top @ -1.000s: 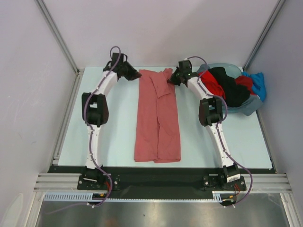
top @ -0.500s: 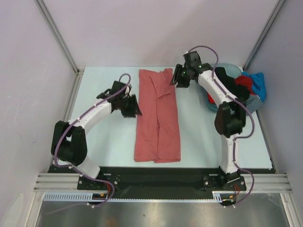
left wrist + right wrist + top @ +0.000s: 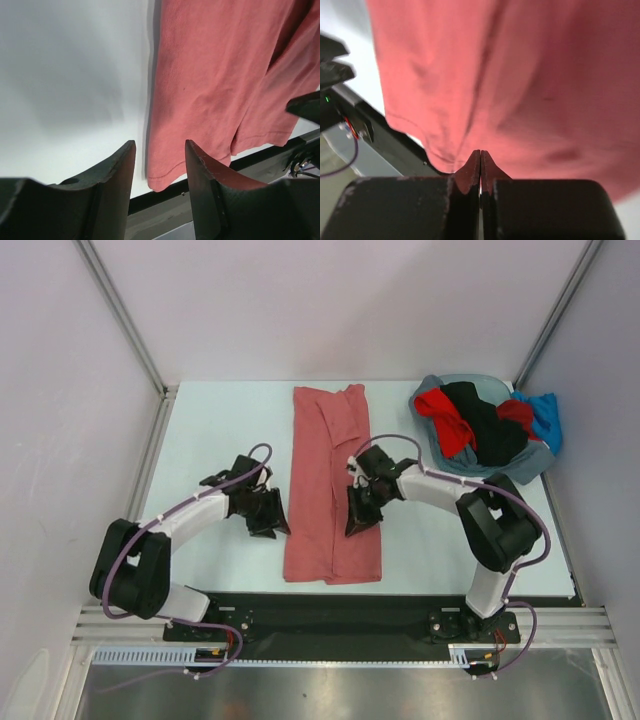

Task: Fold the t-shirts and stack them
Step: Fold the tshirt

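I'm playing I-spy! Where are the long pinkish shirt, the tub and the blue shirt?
Pinkish shirt [image 3: 322, 465]: overhead view, middle of the cloth.
Tub [image 3: 528, 466]: overhead view, its near right wall.
Blue shirt [image 3: 545, 415]: overhead view, the part over the tub's edge.

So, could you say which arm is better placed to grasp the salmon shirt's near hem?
Left, probably: the left fingers stand open beside the salmon shirt's edge near its hem corner; the right fingers are shut over the cloth.

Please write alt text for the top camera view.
A salmon shirt, folded into a long strip, lies on the table. The robot's left gripper is at its edge, the right gripper over it. Far right, a basin of shirts.
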Robot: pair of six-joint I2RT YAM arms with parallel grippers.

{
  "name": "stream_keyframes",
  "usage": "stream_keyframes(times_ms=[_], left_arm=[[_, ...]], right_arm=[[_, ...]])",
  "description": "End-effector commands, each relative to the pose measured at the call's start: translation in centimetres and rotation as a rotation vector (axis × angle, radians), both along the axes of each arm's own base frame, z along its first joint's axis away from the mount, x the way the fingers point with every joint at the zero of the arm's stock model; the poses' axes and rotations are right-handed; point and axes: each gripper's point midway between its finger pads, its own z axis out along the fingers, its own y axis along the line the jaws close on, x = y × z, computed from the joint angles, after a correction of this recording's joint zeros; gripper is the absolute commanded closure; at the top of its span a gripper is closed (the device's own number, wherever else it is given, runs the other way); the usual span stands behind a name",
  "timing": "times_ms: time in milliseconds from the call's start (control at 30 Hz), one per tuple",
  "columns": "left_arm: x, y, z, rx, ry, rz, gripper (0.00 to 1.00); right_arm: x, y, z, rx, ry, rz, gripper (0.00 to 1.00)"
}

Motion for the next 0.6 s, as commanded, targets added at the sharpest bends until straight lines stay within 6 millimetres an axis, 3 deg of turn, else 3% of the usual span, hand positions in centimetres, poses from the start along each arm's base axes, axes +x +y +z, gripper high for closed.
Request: stream_keyframes(times_ms=[0, 400, 567], left_arm=[[-1.0, -0.4, -0.1, -0.024, 0.006, -0.007, 0.5], [-4.7, 0.3, -2.2, 0.009, 0.103, -0.03, 0.5], [-5.2, 0.3, -2.3, 0.006, 0.109, -0.025, 0.5]], right_arm=[[-1.3, 3.3, 1.9, 0.1, -0.095, 0.109, 1.0], [-5.4, 2.6, 0.5, 0.066, -0.046, 0.16, 1.0], [-6.9, 3.7, -1.1, 0.09, 0.023, 0.215, 1.0]])
